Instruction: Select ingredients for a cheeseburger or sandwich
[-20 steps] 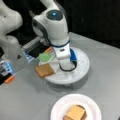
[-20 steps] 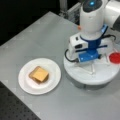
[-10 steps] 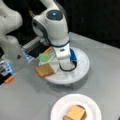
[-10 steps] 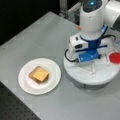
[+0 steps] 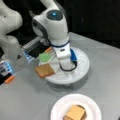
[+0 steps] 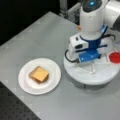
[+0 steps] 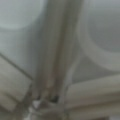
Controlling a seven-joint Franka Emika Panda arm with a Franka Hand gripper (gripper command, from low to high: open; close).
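robot gripper (image 6: 86,65) sits low inside the white divided tray (image 5: 82,71), unmoved from a second ago, jaw state hidden, while bread (image 5: 44,70), green square (image 5: 45,57) and red disc (image 6: 115,57) wait there; cheese-topped stack (image 6: 38,74) rests on the paper plate (image 6: 25,83).

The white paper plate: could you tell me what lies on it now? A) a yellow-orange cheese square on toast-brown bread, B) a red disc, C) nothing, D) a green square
A: the paper plate holds a cheese square on bread in both front views.
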